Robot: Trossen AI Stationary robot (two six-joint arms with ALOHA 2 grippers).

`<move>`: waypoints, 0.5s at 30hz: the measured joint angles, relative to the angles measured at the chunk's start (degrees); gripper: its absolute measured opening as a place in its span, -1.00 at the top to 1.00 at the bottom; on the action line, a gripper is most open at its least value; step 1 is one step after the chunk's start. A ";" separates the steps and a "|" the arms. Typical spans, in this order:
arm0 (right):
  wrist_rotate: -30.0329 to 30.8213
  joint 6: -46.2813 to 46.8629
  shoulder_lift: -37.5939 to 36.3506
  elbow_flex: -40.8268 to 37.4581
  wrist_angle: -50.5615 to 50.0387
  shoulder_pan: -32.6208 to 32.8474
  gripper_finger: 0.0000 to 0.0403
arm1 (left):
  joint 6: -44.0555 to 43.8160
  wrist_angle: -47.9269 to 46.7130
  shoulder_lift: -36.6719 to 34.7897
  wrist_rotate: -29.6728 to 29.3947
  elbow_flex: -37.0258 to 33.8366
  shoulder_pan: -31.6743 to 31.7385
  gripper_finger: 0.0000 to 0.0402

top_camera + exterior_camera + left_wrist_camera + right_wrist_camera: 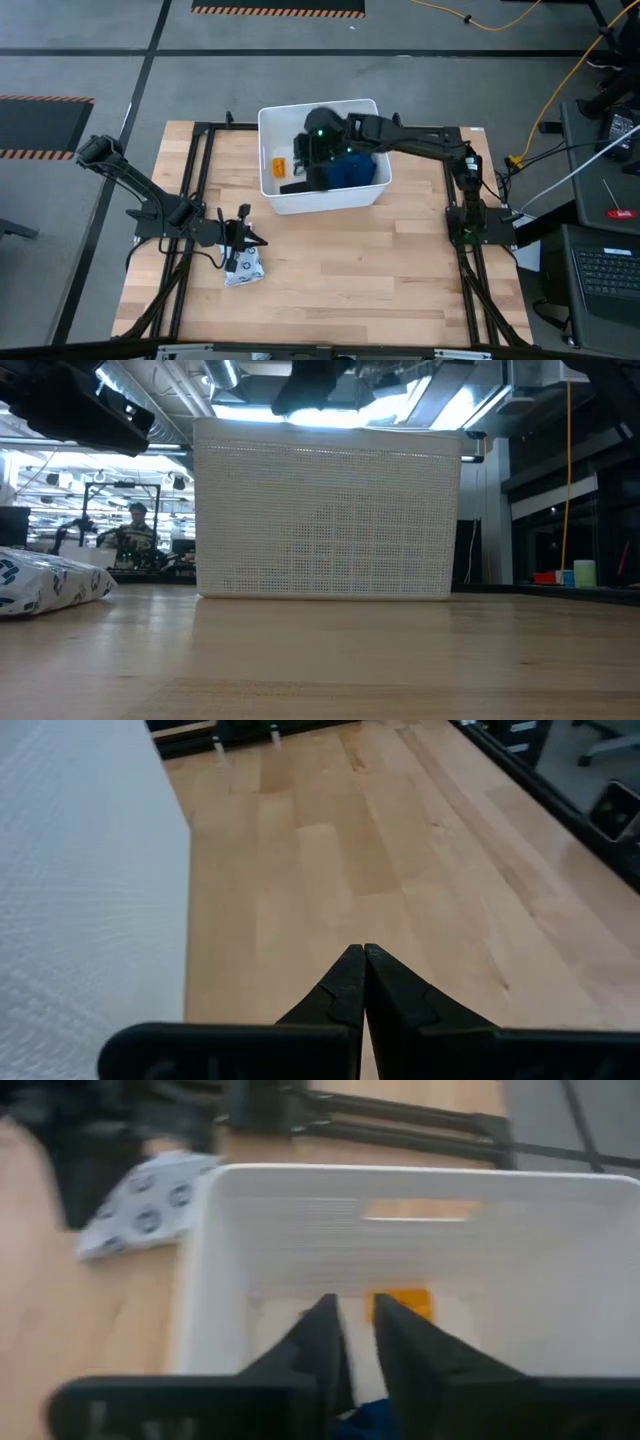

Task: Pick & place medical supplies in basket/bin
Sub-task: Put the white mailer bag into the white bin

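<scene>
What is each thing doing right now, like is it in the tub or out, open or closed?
White rectangular plastic tub: upright on the wooden table, holding supplies.
Large dark-blue cloth: inside the tub.
Tiny orange bottle: inside the tub, by its left wall.
Small black oblong: inside the tub.
Small white packet with dark dots: out on the table, not binned.
Left hand: shut, empty, above the packet.
Right hand: slightly open, over the tub.

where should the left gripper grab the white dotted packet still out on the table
Come straight down on the white dotted packet with the left gripper and pinch its puffed middle: it lies flat on the table, edges too low to catch, clear of the basket.
</scene>
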 joint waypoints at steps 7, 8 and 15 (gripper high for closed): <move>6.27 -0.31 -0.21 0.09 -4.81 5.30 0.96 | -1.88 -6.79 0.00 0.74 3.26 -0.02 0.98; 6.90 -0.14 -0.52 0.08 -5.05 5.86 0.95 | -2.61 -8.51 0.00 0.73 4.00 -0.02 0.98; 7.37 2.02 -4.40 0.07 -5.30 9.30 0.98 | -4.70 -16.49 0.00 0.07 7.68 -0.51 0.98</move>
